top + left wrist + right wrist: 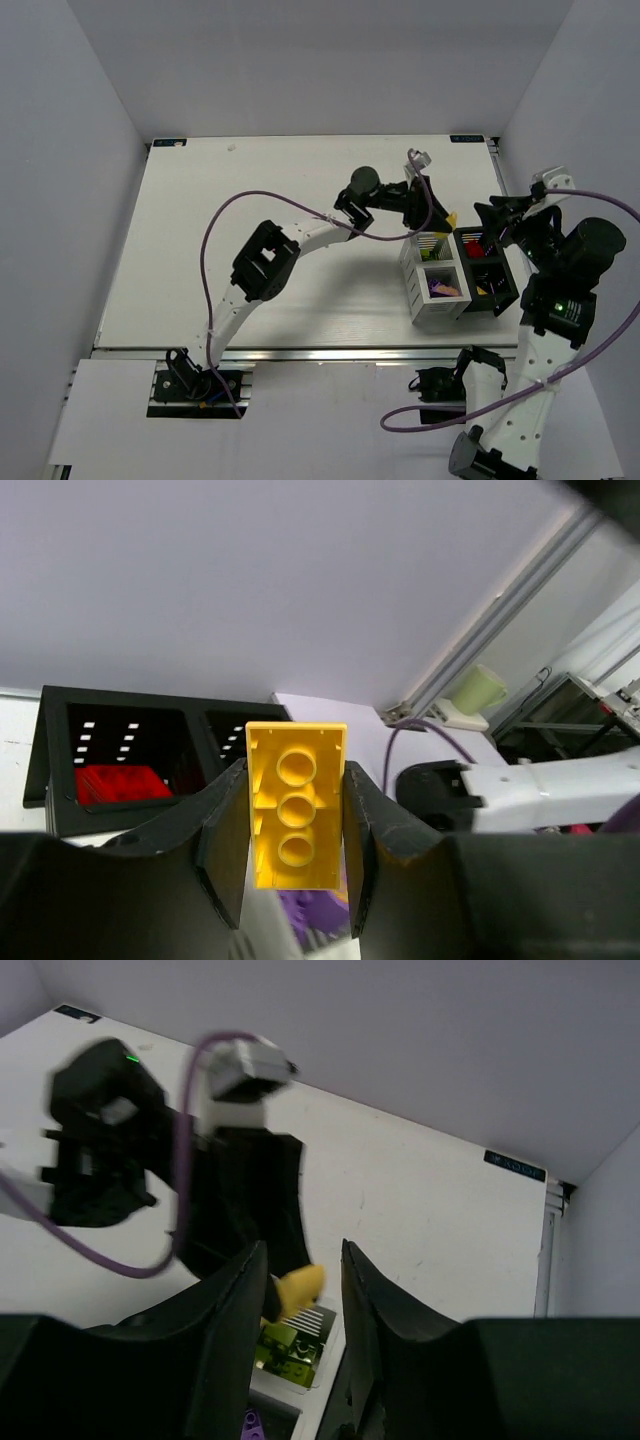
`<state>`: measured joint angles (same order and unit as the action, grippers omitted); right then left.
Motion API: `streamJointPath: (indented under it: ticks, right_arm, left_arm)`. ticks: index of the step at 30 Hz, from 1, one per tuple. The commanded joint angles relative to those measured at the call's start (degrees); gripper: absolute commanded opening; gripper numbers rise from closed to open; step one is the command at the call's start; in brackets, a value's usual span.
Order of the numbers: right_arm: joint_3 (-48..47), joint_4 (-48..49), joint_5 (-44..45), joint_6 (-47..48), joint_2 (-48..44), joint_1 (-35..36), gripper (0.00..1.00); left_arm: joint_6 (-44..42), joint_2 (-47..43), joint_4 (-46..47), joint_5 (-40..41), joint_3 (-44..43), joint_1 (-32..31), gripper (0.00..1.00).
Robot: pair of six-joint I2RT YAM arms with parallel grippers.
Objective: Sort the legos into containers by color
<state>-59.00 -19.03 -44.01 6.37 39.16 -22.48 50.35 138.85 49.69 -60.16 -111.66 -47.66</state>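
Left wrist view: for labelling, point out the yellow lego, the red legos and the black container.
yellow lego (pixel 296 815): left wrist view, middle ring of its face
red legos (pixel 115 783): left wrist view, top of the pile
black container (pixel 50 750): left wrist view, its left wall

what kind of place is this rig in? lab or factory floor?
Likely a robotics lab test cell: plain pale walls box in a white tabletop, purple-cabled white robot arm bolted at its edge.

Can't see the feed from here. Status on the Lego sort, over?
Left gripper shut on yellow brick, above containers. Right gripper open, empty, beside them. Red bricks in a black compartment. Nothing seen blocking the drop.
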Motion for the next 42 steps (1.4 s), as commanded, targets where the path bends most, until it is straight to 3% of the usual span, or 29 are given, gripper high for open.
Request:
streamJointPath:
  ticks: [1,7,20,24,29,36,42]
  right_arm:
    - [-2.8,-1.9,-6.7,-0.4,-3.0,-0.1,0.41]
    - [0.0,0.8,-13.6,1.3,-8.6,-0.1,0.41]
    - [6.9,-2.2,-15.5,2.5,-13.1,-0.2,0.40]
    - [7.8,-3.1,-16.4,3.0,-13.4,-0.1,0.40]
    - [7.9,-3.7,-16.1,4.2,-13.7,-0.2,0.41]
    - [8.0,-4.4,-15.6,4.8,-13.8,-0.1,0.41]
    - [7.7,-4.8,-15.4,5.1,-13.5,0.0,0.42]
  left_arm:
    - [-2.8,6.2,-4.9,1.7,-7.3,-2.3,0.00]
    - [-4.6,14.3,-9.3,5.8,-21.0,-5.1,0.00]
    - [-23.0,11.8,-25.8,17.3,-20.4,-11.5,0.00]
    - [-25.4,11.2,-26.8,22.2,-19.7,-12.6,0.00]
    - [-25.3,12.1,-27.5,22.5,-20.3,-13.2,0.00]
    - [-22.2,10.1,-19.6,16.5,-15.4,-13.2,0.00]
    - [-18.4,7.8,-10.1,17.2,-10.6,-13.2,0.00]
